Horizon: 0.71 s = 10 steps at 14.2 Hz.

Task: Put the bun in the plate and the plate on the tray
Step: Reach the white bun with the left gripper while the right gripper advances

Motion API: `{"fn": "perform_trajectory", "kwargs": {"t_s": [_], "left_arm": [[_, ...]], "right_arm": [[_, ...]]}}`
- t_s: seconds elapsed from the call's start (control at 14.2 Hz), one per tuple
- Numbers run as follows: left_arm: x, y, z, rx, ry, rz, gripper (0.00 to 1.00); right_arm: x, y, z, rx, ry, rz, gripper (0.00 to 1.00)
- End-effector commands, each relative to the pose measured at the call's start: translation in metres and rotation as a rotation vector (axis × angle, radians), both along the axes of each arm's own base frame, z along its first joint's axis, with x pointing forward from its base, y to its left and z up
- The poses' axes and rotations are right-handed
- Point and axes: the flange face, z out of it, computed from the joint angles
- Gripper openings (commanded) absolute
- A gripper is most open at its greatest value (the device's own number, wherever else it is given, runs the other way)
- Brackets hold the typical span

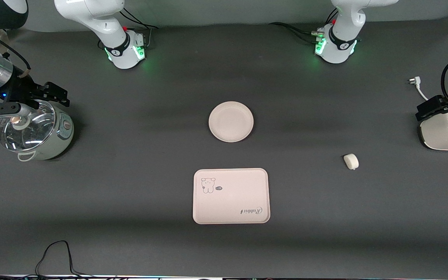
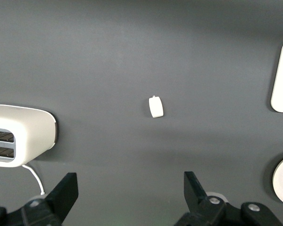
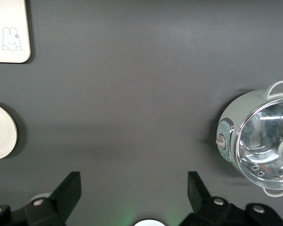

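Dark table (image 1: pixel 130 175), pot (image 1: pixel 37 132), toaster (image 1: pixel 447 134), plug (image 1: pixel 413 81)

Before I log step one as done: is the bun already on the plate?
No, the bun lies on the bare table, apart from the empty plate, toward the left arm's end.

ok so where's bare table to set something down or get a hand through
Bare mat lies between the plate and the pot, between the tray and the bun, and nearer the camera than the tray. The plate-to-tray gap is narrow. The ends are crowded: right gripper over the pot, left gripper over the toaster, both jaws open.
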Motion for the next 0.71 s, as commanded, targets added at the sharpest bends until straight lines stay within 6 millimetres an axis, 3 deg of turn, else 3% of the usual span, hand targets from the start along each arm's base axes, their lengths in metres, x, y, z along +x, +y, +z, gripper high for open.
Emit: {"fn": "perform_trajectory", "kwargs": {"t_s": [0.0,0.42,0.64], "left_arm": [[0.002,0.001,0.007,-0.001,0.010,-0.013,1.00],[0.002,-0.002,0.002,-0.013,0.020,-0.012,1.00],[0.001,-0.003,-0.014,-0.015,0.053,-0.017,1.00]], "right_arm": [[-0.004,0.003,0.000,0.017,-0.011,-0.006,1.00],[-0.001,0.010,-0.004,0.016,-0.005,0.004,1.00],[0.012,0.053,-0.027,0.028,0.004,-0.032,1.00]]}}
